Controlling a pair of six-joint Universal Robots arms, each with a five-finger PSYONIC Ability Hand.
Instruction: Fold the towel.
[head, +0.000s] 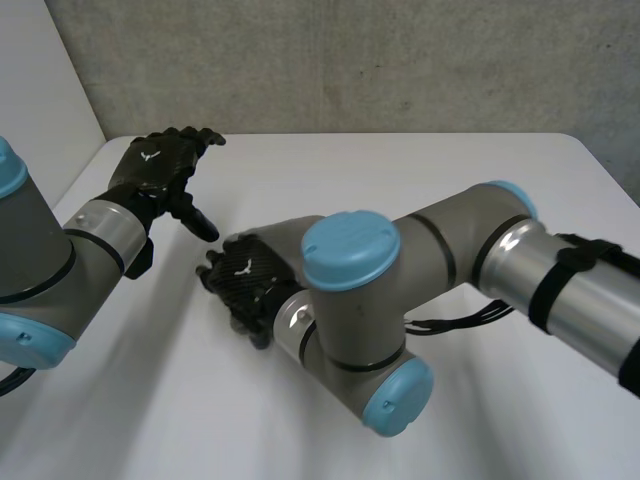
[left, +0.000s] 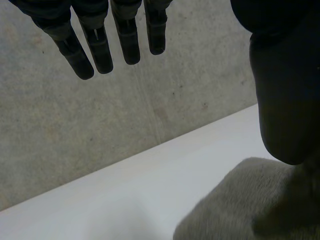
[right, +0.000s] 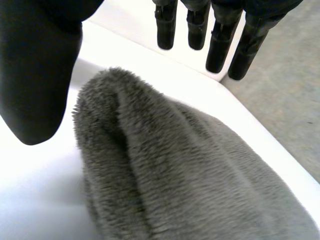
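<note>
The grey towel (right: 190, 175) lies bunched in a soft hump on the white tabletop (head: 400, 170), directly beneath the right hand (right: 40, 75). That hand's fingers are straight and its thumb is apart, grasping nothing. The left hand (head: 155, 170) hovers released near the far left corner. Nothing here holds anything else. The towel appears to lie well in from the tabletop edges. A grasp on the hump could catch several layers or drag the unpinned bundle across the tabletop.
</note>
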